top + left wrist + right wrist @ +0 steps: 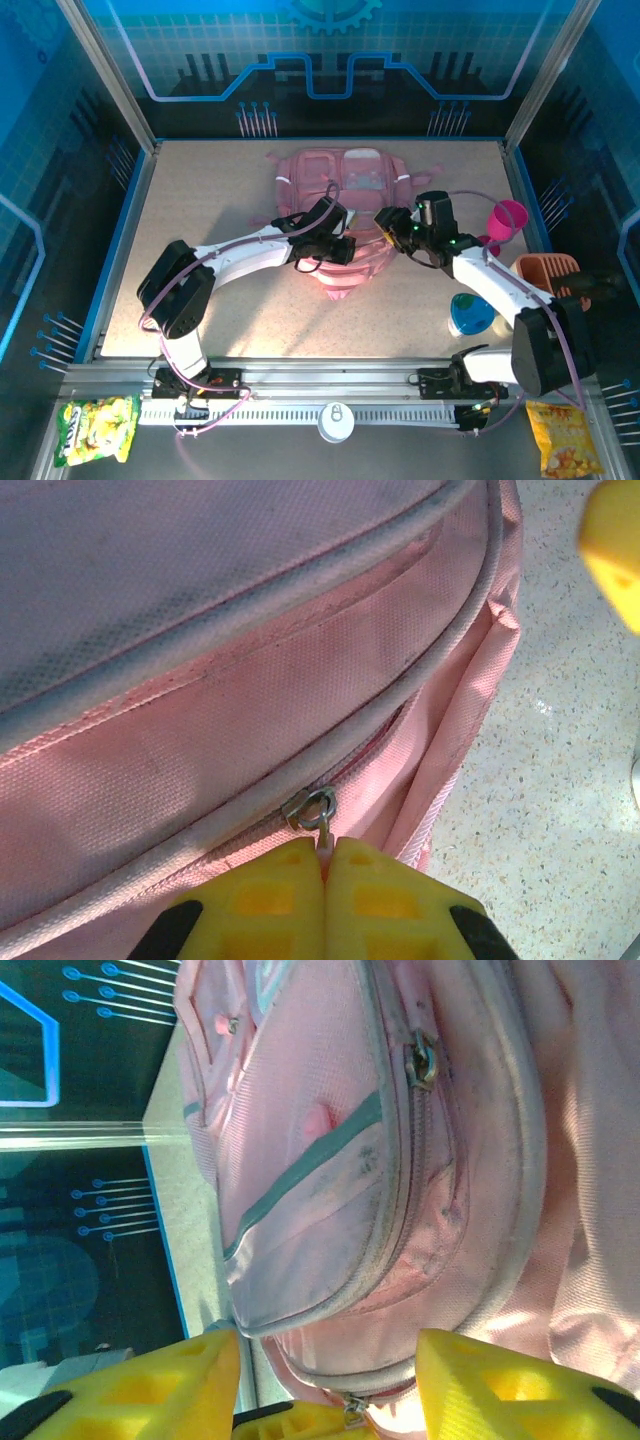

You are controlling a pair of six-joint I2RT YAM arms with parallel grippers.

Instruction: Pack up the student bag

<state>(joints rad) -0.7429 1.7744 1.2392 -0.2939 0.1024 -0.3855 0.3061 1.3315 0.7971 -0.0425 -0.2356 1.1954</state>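
The student bag [340, 190], a soft pink backpack with pale trim, lies flat in the middle of the table. My left gripper [346, 248] is at its near edge. In the left wrist view its yellow fingers [325, 865] are shut on the small pull tab of a metal zip slider [312, 808] on the bag's [200, 730] side seam. My right gripper [386, 222] hovers just right of it, over the bag's near right part. Its jaws [330, 1380] stand open with bag fabric [350, 1160] behind them. The left fingertips [300, 1424] and the slider [352, 1410] show low between them.
A magenta goblet cup [506, 220] stands right of the bag, an orange basket [548, 272] beyond it, and a blue-green round thing [470, 315] by the right arm. Yellow snack bags [98, 428] [565, 436] and a white disc [336, 422] lie along the near rail.
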